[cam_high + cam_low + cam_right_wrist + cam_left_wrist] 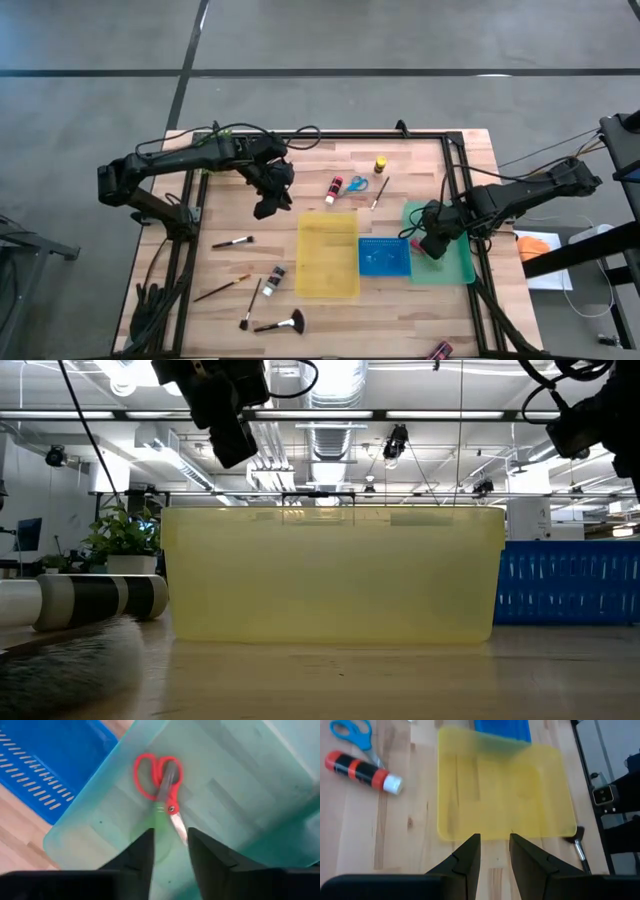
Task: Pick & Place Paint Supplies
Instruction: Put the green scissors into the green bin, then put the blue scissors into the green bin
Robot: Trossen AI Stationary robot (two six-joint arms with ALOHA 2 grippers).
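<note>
The left gripper was held above the table just beside the yellow tray, its fingers slightly apart with nothing between them. In the left wrist view a red-and-black paint tube and blue scissors were seen well off to one side of the fingers, not lined up with the gap. For a clean pick, the gripper would probably need to be shifted over the tube, the jaws widened and set across its narrow width, then lowered straight.

The right gripper was held over the green tray. Its fingers were a little apart and empty. Red scissors were lying flat in the green tray, just ahead of the fingertips, blades pointing toward the gap. They appeared already placed.

Brushes and a fan brush lay on the table, well apart from both grippers. A yellow bottle stood near the far edge.
</note>
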